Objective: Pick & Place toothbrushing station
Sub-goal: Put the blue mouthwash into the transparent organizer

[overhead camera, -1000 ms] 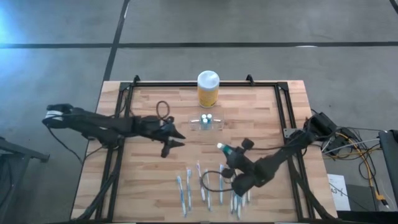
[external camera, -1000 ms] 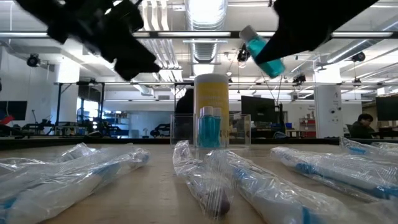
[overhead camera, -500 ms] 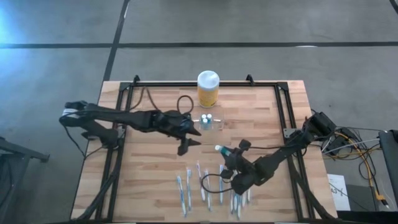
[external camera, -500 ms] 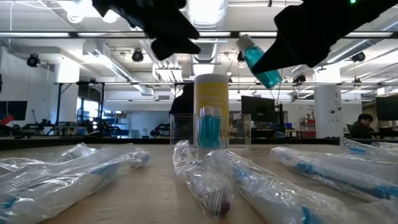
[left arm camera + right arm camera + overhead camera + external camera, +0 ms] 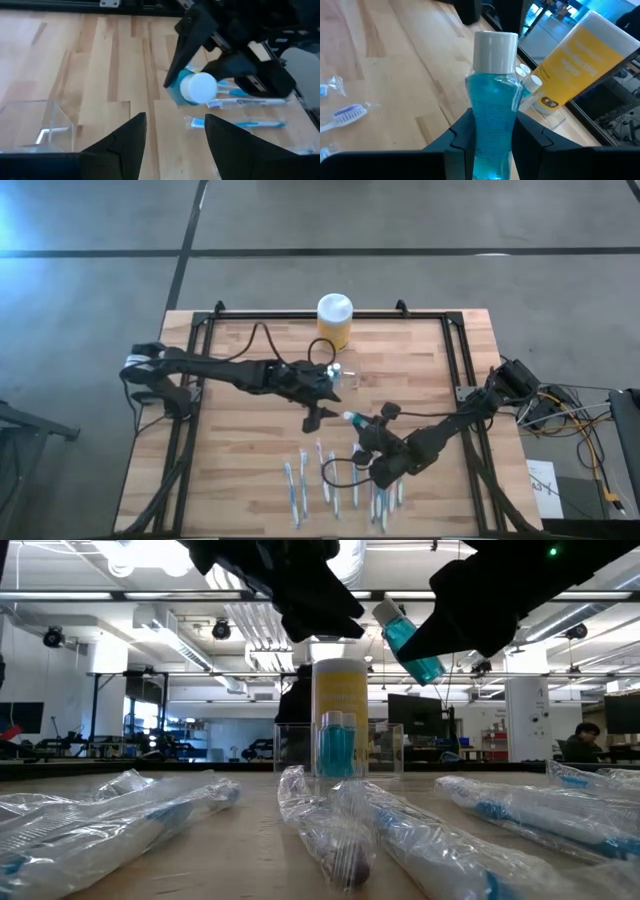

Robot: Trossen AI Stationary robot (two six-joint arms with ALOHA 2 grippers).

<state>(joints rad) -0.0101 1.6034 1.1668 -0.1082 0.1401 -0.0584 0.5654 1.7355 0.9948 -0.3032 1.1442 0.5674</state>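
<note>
On the wooden bench [image 5: 230, 440], our spread left end effector [image 5: 318, 402] could knock the mouthwash bottle [image 5: 492, 125] pinched by the right end effector [image 5: 368, 423].

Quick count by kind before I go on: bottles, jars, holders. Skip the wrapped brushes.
blue bottle: 4, one in the right gripper, three standing in the clear holder
yellow jar: 1
clear holder: 1
Total: 6
</note>
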